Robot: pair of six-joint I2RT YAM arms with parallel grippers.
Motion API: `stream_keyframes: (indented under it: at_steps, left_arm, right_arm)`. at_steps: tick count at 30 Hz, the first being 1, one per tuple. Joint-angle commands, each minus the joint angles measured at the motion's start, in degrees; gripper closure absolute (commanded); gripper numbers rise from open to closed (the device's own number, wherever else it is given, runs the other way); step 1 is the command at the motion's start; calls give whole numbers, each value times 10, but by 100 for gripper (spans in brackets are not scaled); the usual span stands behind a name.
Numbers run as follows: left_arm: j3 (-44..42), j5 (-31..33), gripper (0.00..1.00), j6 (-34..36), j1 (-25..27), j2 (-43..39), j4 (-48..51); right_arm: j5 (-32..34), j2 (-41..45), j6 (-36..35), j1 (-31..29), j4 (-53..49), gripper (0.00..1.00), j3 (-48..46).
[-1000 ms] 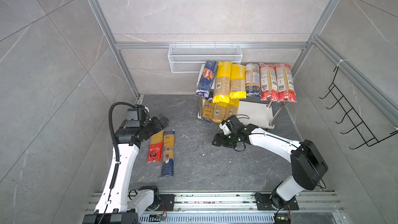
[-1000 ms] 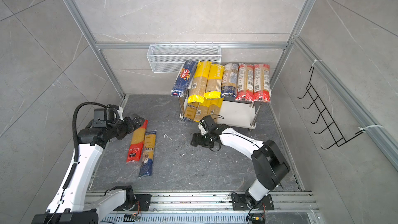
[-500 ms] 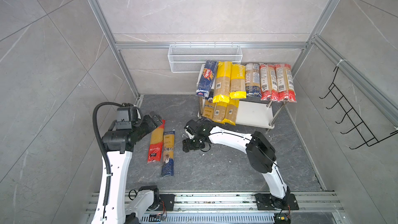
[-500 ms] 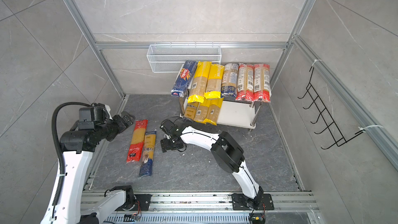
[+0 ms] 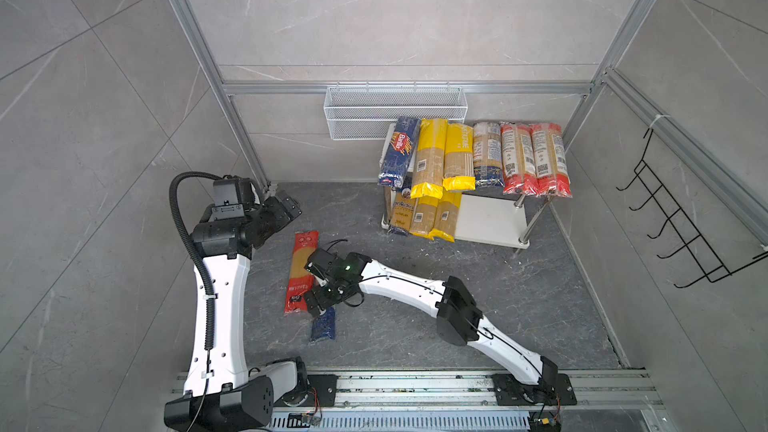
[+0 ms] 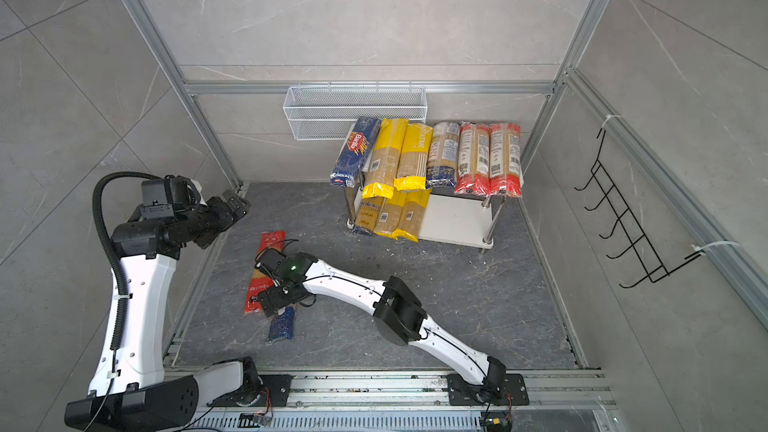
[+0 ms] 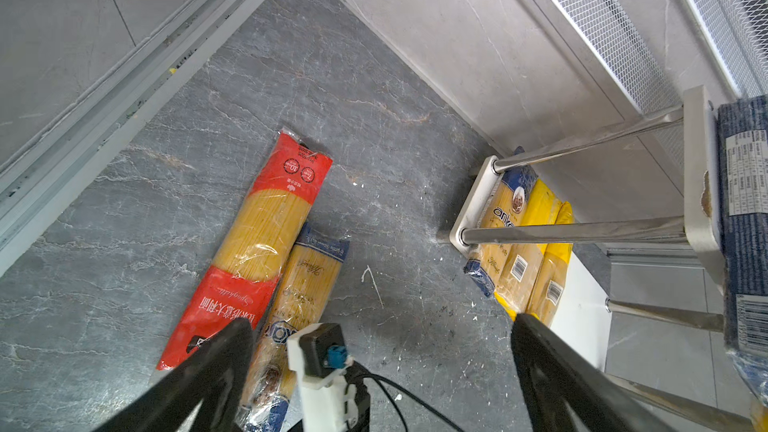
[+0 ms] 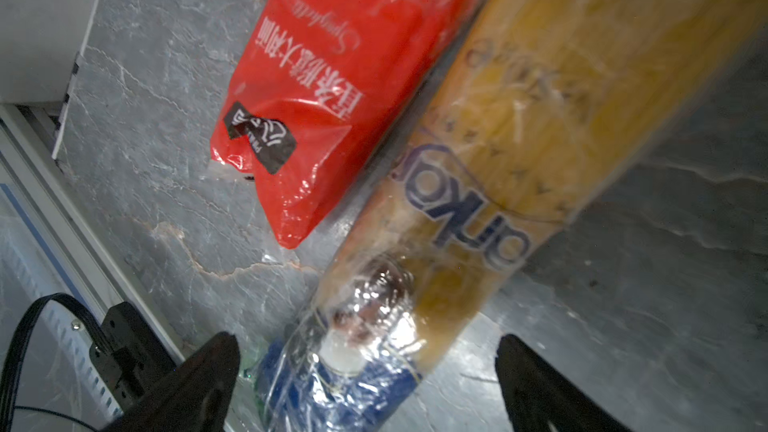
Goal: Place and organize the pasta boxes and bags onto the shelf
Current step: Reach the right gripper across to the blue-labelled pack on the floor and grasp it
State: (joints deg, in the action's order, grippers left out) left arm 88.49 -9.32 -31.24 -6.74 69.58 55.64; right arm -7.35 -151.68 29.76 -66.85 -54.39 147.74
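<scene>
Two pasta bags lie side by side on the dark floor: a red bag and a navy-ended clear bag. My right gripper is open and hovers low over the navy-ended bag's near end, with one finger on each side. My left gripper is open and empty, raised near the back-left corner. The shelf carries several packs on top and three on the left of its lower board.
A white wire basket hangs on the back wall above the shelf. A black hook rack is on the right wall. An aluminium post stands just behind the left gripper. The arms' base rail runs along the front.
The right arm swung left from the shelf's front to the floor bags, and its jaws spread wider. The left arm pulled back toward the left wall.
</scene>
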Motion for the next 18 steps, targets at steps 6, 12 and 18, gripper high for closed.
stream_keyframes:
  at_steps: [6,12,18]
  left_arm:
    - [-3,-15,0,5,0,-21,-21]
    - [-15,-17,0,0,0,-32,-29]
    - [-24,-23,0,-5,-1,-36,-32]
  right_arm:
    - [94,-122,27,-2,-191,0,158]
    - [151,-72,33,-2,-163,0,59]
    - [145,-128,21,-4,-205,4,146]
